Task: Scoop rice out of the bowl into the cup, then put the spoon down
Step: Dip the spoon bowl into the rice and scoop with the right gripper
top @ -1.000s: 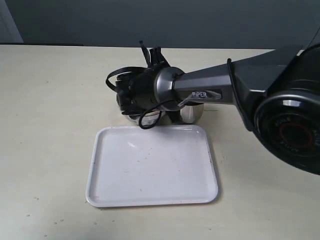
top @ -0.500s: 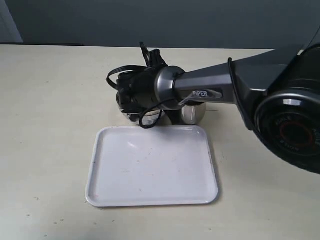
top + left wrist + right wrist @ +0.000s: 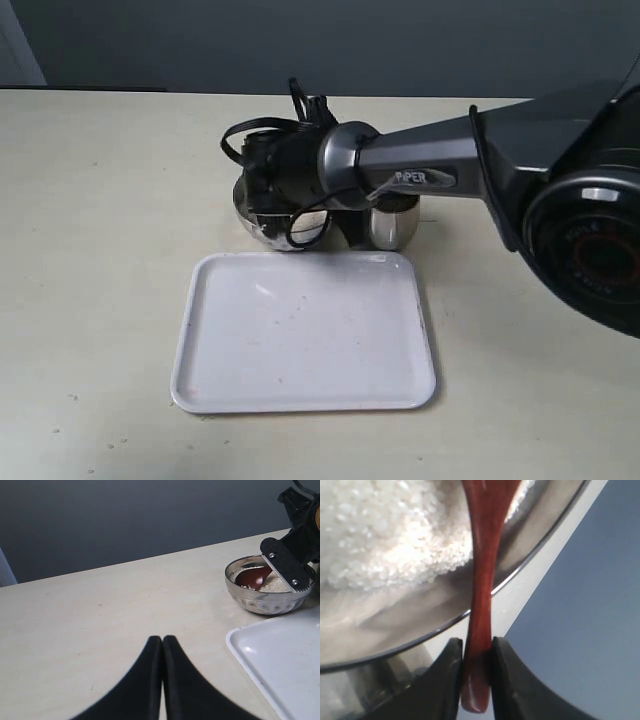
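The right gripper [image 3: 476,666] pinches the thin handle of the dark red-brown wooden spoon [image 3: 482,580], and the spoon's round end sits in the heap of tiny white rice [image 3: 395,540] inside the round shiny steel bowl [image 3: 265,602]. The small shiny steel cup [image 3: 393,228] stands just beside the bowl, behind the flat white tray [image 3: 300,330]. The left gripper [image 3: 162,639] has its two black fingers pressed together with nothing in them, well apart from the bowl.
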Available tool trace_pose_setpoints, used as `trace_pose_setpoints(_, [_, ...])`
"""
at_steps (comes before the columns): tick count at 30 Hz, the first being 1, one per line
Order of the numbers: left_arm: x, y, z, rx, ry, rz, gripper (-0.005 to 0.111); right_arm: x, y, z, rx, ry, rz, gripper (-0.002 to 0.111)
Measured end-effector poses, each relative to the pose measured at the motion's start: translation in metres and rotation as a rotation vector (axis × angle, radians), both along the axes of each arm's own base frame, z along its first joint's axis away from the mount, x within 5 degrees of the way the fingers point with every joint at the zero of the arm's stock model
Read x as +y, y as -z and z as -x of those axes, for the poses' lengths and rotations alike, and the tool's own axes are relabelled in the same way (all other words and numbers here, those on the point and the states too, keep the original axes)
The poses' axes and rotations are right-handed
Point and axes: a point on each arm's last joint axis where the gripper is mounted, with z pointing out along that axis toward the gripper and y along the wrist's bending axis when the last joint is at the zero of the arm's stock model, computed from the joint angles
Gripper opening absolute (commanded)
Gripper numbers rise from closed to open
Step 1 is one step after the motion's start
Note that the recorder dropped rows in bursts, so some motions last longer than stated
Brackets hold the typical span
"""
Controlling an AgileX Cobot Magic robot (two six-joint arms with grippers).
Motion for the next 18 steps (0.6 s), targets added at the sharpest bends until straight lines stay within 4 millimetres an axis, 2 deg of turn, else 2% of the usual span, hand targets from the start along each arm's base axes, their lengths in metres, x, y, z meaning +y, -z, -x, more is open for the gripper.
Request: trace_pose_setpoints(18, [0.0, 0.0, 0.0, 0.0, 0.0, 0.0, 0.001, -0.0024, 0.0001, 0.0018, 0.067, 0.006, -0.008, -0.001])
